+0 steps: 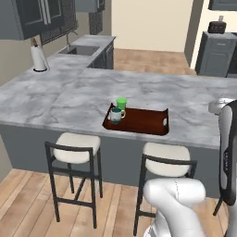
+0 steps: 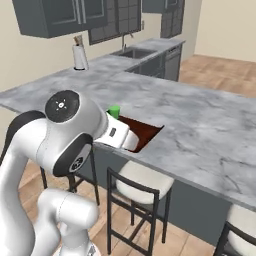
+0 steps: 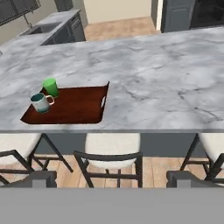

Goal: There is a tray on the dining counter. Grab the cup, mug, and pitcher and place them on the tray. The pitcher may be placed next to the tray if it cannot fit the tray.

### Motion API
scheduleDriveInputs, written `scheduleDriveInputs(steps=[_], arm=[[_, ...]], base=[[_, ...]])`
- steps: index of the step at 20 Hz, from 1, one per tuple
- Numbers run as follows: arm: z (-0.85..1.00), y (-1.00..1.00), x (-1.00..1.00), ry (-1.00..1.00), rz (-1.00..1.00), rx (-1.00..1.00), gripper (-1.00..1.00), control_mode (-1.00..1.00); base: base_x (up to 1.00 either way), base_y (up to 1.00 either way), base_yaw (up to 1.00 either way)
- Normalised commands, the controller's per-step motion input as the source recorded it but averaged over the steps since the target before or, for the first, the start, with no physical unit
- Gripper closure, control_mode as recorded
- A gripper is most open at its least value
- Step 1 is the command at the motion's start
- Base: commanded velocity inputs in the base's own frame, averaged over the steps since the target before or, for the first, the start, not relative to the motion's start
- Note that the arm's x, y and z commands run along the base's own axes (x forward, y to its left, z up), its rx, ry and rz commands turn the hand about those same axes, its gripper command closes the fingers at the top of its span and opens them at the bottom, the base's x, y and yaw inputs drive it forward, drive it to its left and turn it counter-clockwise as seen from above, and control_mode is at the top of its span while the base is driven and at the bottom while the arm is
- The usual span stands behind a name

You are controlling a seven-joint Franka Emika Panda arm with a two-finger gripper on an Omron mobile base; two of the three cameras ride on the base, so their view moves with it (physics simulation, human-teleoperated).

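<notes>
Already, from the left base view, the bright green handleless cup (image 1: 121, 102) and white teal-banded mug (image 1: 116, 115) stand at the left end of the dark reddish-brown rimmed tray (image 1: 143, 121), near the grey-white marble dining counter's (image 1: 69, 99) front edge; the pitcher remains. In the right base view the arm hides the mug. In the hand view, the gripper (image 3: 112, 178) hangs wide apart, empty.

veined marble dining counter (image 1: 69, 99), glossy reddish-brown tray (image 1: 141, 121), matt green cup (image 1: 121, 103)
</notes>
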Motion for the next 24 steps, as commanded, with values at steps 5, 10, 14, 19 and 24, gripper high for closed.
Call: scheduleDriveInputs(steps=[5, 10, 14, 19, 24], arm=[[0.00, 0.00, 0.00, 0.00, 0.00, 0.00, -1.00, 1.00], [0.00, 0.00, 0.00, 0.00, 0.00, 0.00, -1.00, 1.00], [0.00, 0.00, 0.00, 0.00, 0.00, 0.00, -1.00, 1.00], [0.00, 0.00, 0.00, 0.00, 0.00, 0.00, -1.00, 1.00], [0.00, 0.00, 0.00, 0.00, 0.00, 0.00, -1.00, 1.00]], base=[[-1.00, -0.97, -0.03], [-0.71, -1.00, -0.20], [-0.29, -1.00, -0.21], [0.00, -1.00, -0.21], [0.00, -1.00, -0.16]])
